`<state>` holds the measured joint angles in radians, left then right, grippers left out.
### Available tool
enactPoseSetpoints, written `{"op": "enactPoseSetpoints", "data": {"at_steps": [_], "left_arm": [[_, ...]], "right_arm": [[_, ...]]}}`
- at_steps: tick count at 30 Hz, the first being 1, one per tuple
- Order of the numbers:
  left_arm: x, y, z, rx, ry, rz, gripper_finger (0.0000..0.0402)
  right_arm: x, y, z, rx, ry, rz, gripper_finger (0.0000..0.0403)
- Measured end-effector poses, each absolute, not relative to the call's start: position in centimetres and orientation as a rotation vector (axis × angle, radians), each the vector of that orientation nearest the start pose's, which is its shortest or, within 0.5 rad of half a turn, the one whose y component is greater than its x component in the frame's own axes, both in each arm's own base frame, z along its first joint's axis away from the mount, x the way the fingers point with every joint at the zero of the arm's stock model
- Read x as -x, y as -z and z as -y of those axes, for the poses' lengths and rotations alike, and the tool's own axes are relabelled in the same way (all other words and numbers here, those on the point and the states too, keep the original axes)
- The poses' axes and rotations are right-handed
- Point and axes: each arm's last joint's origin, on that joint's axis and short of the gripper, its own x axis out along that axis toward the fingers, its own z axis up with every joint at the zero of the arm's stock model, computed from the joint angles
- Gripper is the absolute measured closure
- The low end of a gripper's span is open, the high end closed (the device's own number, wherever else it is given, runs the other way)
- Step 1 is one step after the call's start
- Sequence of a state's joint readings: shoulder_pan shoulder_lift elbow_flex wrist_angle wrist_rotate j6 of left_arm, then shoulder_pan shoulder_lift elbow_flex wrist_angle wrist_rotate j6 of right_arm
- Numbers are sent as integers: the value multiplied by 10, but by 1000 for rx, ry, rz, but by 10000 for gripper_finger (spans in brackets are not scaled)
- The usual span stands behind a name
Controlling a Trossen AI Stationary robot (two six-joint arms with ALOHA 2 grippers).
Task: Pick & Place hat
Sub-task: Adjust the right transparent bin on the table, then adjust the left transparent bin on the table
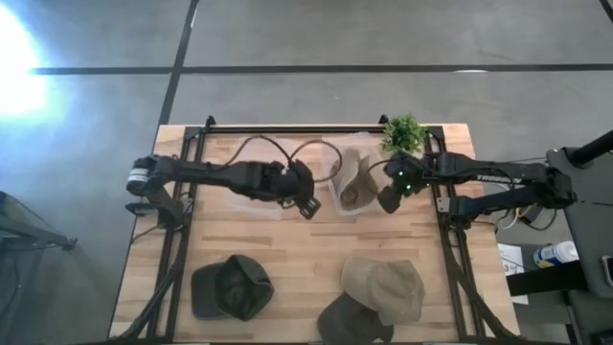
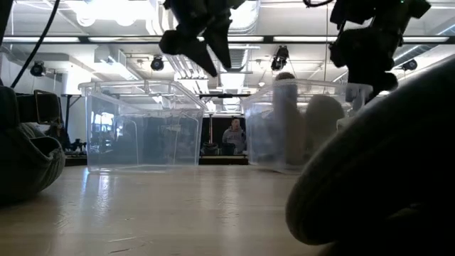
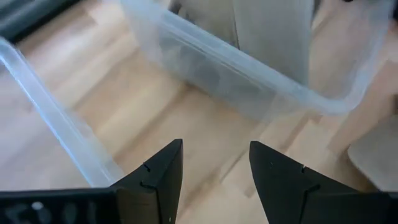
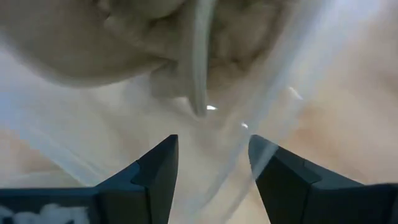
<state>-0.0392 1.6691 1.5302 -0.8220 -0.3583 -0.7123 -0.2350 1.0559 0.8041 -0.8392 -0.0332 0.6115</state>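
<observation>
At the near edge of the wooden surface three hats are seen lying: a dark green hat to the left, a khaki hat to the right, and a dark hat just beside it, partly under its brim. None of them is touched by a gripper, so these are judged as still to be picked.

Farther back, two clear plastic bins are placed side by side. In the right bin a tan hat is already lying, so one placement appears done. The left bin looks empty, as far as can be told.

The left gripper is held above the gap between the two bins, its jaws spread apart and holding nothing. The right gripper hangs over the right bin, close above the tan hat, also with jaws released and empty. The task is estimated as about a quarter done.

Behind the bins a small green plant is standing at the far edge.
</observation>
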Motion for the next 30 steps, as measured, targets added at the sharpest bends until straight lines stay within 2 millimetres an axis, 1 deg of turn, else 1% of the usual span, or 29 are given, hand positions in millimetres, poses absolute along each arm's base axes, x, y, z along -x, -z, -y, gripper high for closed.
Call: {"op": "enactPoseSetpoints", "data": {"at_steps": [2,6,10,13,16,17,19,21,24,27,30], "left_arm": [[-350,-307,9,483,-619,-803,223],[-347,-300,12,505,-634,-810,223],[-349,-299,12,495,-643,-777,223],[-351,-302,9,469,-654,-756,223],[-351,-308,7,428,-639,-751,223],[-350,-312,7,398,-626,-756,223],[-346,-320,8,336,-585,-763,223],[-340,-328,12,294,-524,-769,223],[-330,-335,18,260,-384,-788,223],[-322,-334,23,336,-223,-831,223],[-316,-324,25,501,-117,-895,223]], "right_arm": [[-191,-245,42,-751,443,-927,213],[-203,-253,45,-772,418,-791,213],[-208,-266,52,-713,513,-657,213],[-206,-272,58,-630,630,-633,213],[-201,-291,58,-563,652,-632,213],[-199,-297,55,-548,634,-650,213],[-193,-306,47,-539,570,-744,213],[-187,-309,36,-567,508,-860,213],[-179,-306,18,-685,460,-1011,213],[-181,-295,-3,-824,426,-1070,213],[-187,-283,-28,-952,406,-1063,213]]}}
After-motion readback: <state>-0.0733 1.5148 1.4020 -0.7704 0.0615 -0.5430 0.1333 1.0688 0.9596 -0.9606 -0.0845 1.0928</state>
